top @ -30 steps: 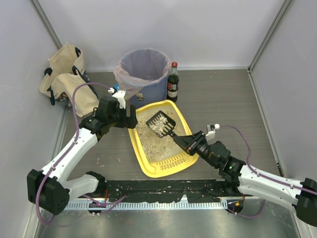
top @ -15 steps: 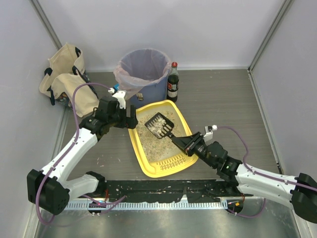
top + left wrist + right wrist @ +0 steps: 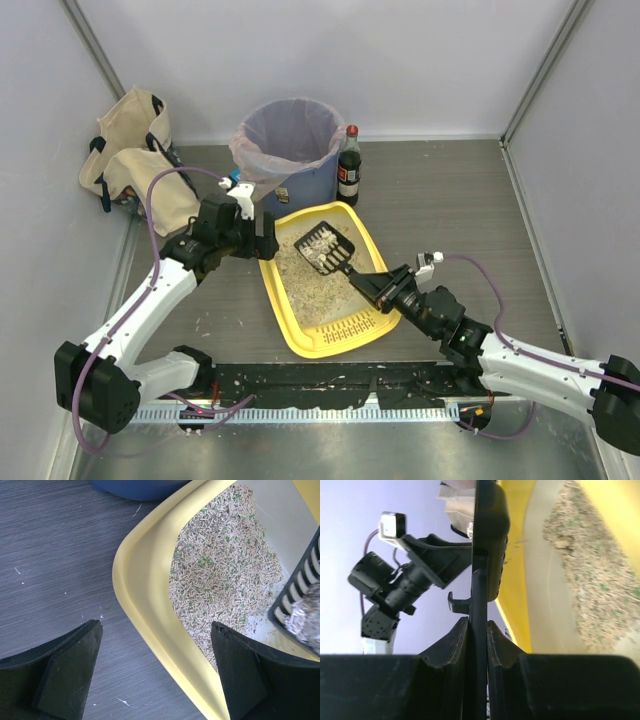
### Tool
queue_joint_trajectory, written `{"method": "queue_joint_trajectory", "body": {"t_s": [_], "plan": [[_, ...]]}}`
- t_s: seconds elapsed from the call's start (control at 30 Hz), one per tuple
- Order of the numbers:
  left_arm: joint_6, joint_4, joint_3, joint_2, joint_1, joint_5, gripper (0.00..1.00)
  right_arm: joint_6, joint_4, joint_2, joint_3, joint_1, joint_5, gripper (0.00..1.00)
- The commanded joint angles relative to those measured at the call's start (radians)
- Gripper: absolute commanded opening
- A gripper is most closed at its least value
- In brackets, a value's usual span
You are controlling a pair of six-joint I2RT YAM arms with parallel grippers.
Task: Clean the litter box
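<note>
Your left claw (image 3: 156,630) hung wide open, arm outstretched; your right claw (image 3: 479,625) pinched the scoop handle (image 3: 479,580) tight.

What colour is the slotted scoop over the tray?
It's a black slotted plastic scoop, clearest in top external view.

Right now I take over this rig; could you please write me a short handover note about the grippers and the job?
Left gripper: open, its fingers either side of the litter box rim, not clamped.
Right gripper: shut on the scoop handle; scoop holds a pale clump over the box's far end.
Done: one scoopful taken.
To do: probably tip it into the blue bin behind the box.
</note>
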Motion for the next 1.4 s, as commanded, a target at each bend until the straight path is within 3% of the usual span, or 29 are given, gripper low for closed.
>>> {"method": "queue_joint_trajectory", "body": {"t_s": [0.0, 0.03, 0.07, 0.13, 0.17, 0.2, 0.23, 0.27, 0.4, 0.5, 0.6, 0.63, 0.7, 0.73, 0.83, 0.97, 1.07, 1.17, 1.3, 1.37], "plan": [[0.011, 0.019, 0.026, -0.007, -0.004, 0.018, 0.94, 0.06, 0.139, 0.019, -0.065, -0.003, 0.007, 0.01], [0.01, 0.02, 0.023, -0.006, -0.004, 0.015, 0.94, 0.043, 0.017, 0.039, 0.015, -0.004, -0.025, 0.01], [0.01, 0.02, 0.023, -0.006, -0.004, 0.012, 0.94, 0.033, 0.028, 0.06, 0.025, -0.004, -0.059, 0.01], [0.01, 0.019, 0.026, -0.003, -0.004, 0.016, 0.94, 0.077, 0.215, 0.039, -0.055, -0.012, 0.003, 0.01], [0.01, 0.017, 0.029, -0.003, -0.002, 0.018, 0.94, 0.066, 0.222, 0.028, -0.067, -0.011, 0.034, 0.01], [0.01, 0.019, 0.026, -0.003, -0.002, 0.019, 0.94, 0.026, 0.166, 0.033, -0.047, -0.011, 0.007, 0.01], [0.01, 0.019, 0.024, -0.003, -0.002, 0.016, 0.94, -0.006, -0.017, 0.048, 0.046, -0.011, -0.025, 0.01], [0.01, 0.02, 0.021, -0.001, -0.004, 0.015, 0.94, -0.025, -0.047, 0.063, 0.076, -0.011, -0.059, 0.01], [0.01, 0.017, 0.027, 0.002, -0.002, 0.019, 0.94, 0.026, 0.161, 0.022, -0.025, -0.02, 0.008, 0.01], [0.011, 0.022, 0.023, 0.002, -0.004, 0.012, 0.94, -0.011, -0.018, 0.059, 0.053, -0.023, -0.076, 0.01], [0.01, 0.015, 0.027, 0.008, -0.004, 0.018, 0.94, 0.065, 0.194, 0.021, -0.071, -0.034, 0.0, 0.01], [0.01, 0.017, 0.027, 0.007, -0.002, 0.021, 0.94, 0.046, 0.18, 0.02, -0.059, -0.034, -0.01, 0.02], [0.01, 0.019, 0.024, 0.007, -0.004, 0.016, 0.94, -0.023, -0.051, 0.052, 0.064, -0.034, -0.086, 0.01], [0.008, 0.017, 0.024, 0.008, -0.002, 0.013, 0.94, -0.045, -0.064, 0.048, 0.08, -0.034, -0.082, 0.01], [0.008, 0.017, 0.027, 0.007, -0.004, 0.018, 0.94, -0.007, 0.084, -0.016, -0.004, -0.037, 0.017, 0.01], [0.007, 0.019, 0.023, 0.005, -0.002, 0.01, 0.94, 0.001, 0.009, 0.062, 0.048, -0.041, -0.088, 0.01], [0.007, 0.017, 0.027, 0.01, -0.004, 0.021, 0.94, 0.041, 0.21, 0.04, -0.048, -0.049, -0.018, 0.01], [0.007, 0.019, 0.024, 0.008, -0.004, 0.015, 0.94, -0.049, -0.015, 0.077, 0.066, -0.049, -0.11, 0.01], [0.007, 0.017, 0.026, 0.005, -0.004, 0.019, 0.94, -0.048, 0.048, 0.002, 0.029, -0.07, -0.042, 0.01], [0.008, 0.02, 0.021, 0.002, -0.002, 0.012, 0.94, -0.079, -0.056, 0.032, 0.076, -0.07, -0.097, 0.01]]}}
